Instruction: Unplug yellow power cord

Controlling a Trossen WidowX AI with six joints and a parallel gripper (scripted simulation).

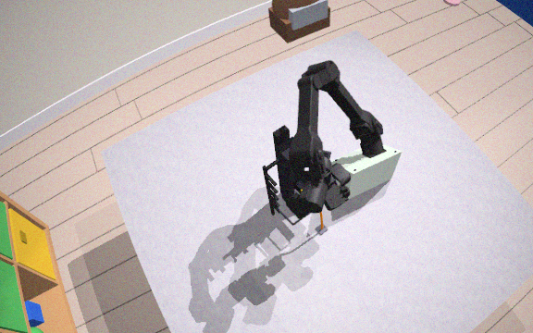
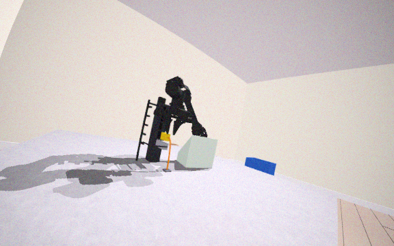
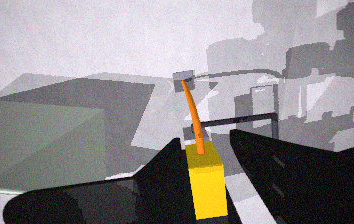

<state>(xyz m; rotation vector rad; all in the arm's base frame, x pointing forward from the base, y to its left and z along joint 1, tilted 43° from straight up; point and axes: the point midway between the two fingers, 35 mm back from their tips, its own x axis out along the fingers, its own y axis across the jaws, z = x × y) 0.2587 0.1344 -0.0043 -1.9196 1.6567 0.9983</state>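
The yellow plug sits against the upright black power strip. Its orange cord hangs down to a small grey block on the mat. My gripper is partly open, its fingers pointing down at the plug. In the wrist view the plug shows between the two fingers, with a gap on the right; whether the left finger touches it I cannot tell. In the top view the arm hides nearly all of the plug.
A black rack with short pegs stands beside the strip. A grey bracket juts out under the plug. The pale green base block of the arm is close by. A blue box lies farther off.
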